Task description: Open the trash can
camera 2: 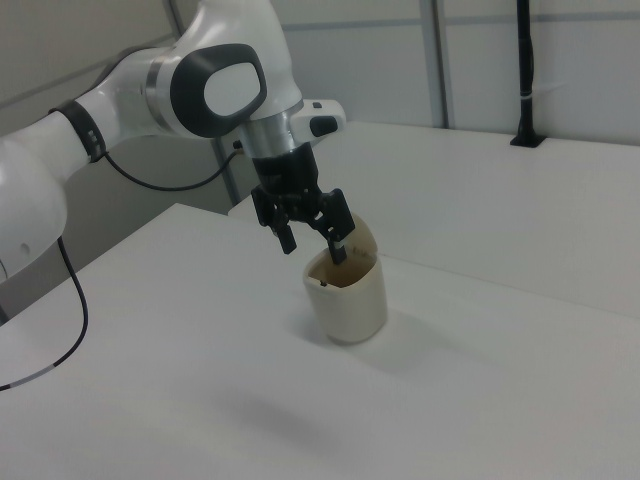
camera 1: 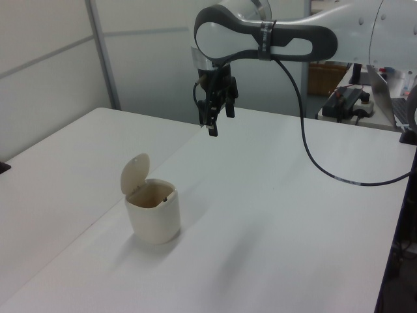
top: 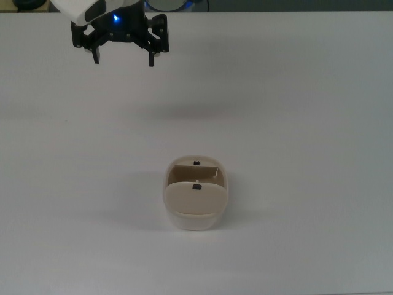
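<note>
Trash can [camera 1: 153,218] | lid [camera 1: 134,174] up | interior looks empty
</note>
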